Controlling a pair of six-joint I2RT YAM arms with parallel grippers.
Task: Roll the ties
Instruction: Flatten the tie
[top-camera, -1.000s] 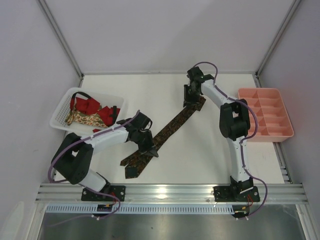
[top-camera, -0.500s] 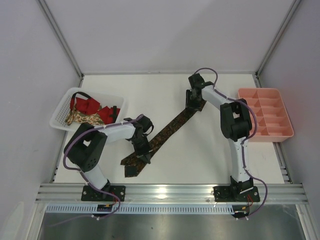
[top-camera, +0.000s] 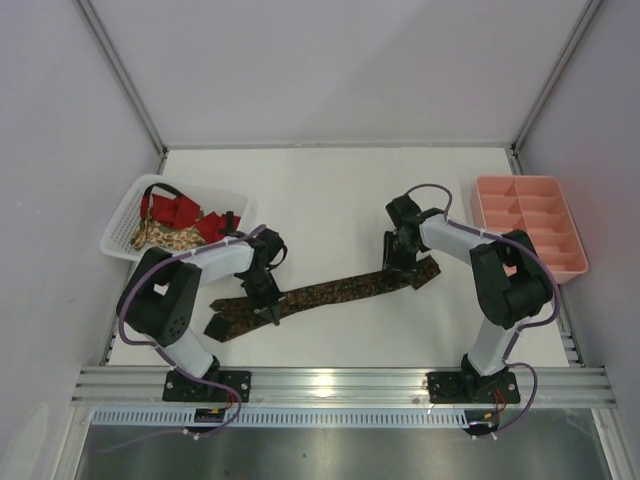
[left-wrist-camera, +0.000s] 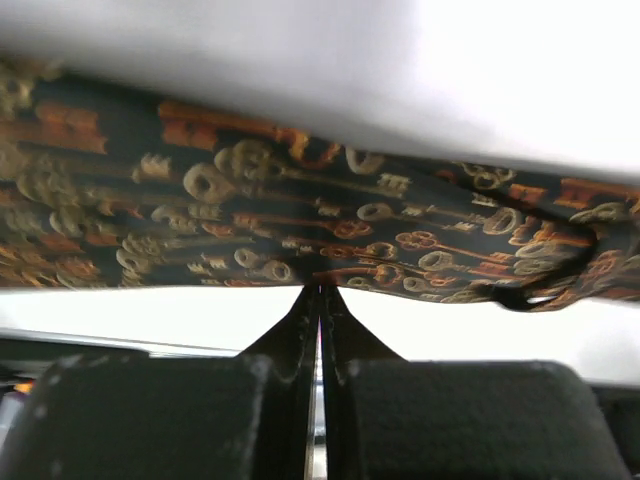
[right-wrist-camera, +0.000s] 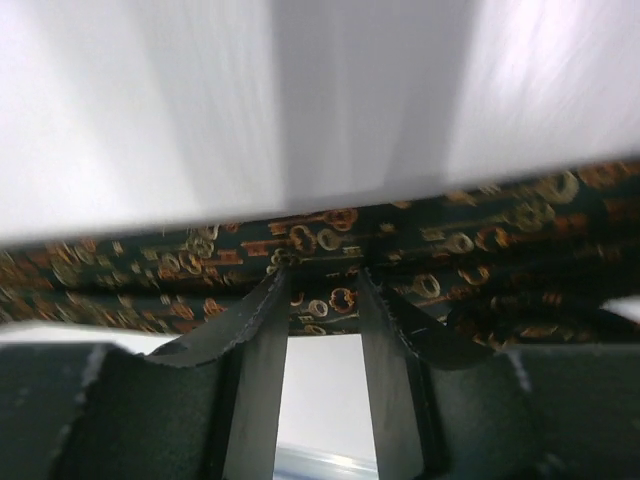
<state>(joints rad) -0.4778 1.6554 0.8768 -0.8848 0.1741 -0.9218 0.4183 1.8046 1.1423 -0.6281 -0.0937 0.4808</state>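
A dark brown tie (top-camera: 330, 290) with a reddish-gold key pattern lies almost level across the near part of the white table, wide end to the left. My left gripper (top-camera: 268, 306) is shut on its near edge close to the wide end; in the left wrist view the tips (left-wrist-camera: 320, 288) meet at the fabric (left-wrist-camera: 300, 200). My right gripper (top-camera: 399, 264) presses on the tie close to the narrow end; in the right wrist view its jaws (right-wrist-camera: 322, 285) stand a little apart with the tie (right-wrist-camera: 150, 270) across the tips. A red tie (top-camera: 170, 212) and a beige floral tie (top-camera: 165, 238) lie in the basket.
A white mesh basket (top-camera: 120, 215) stands at the left edge of the table. A pink compartment tray (top-camera: 520, 181) stands at the right edge, close to my right arm. Grey walls close the table on three sides.
The right gripper has pulled its end of the dark brown tie toward the near edge. It has swung from a diagonal to nearly level. The right gripper came nearer; the left moved left.
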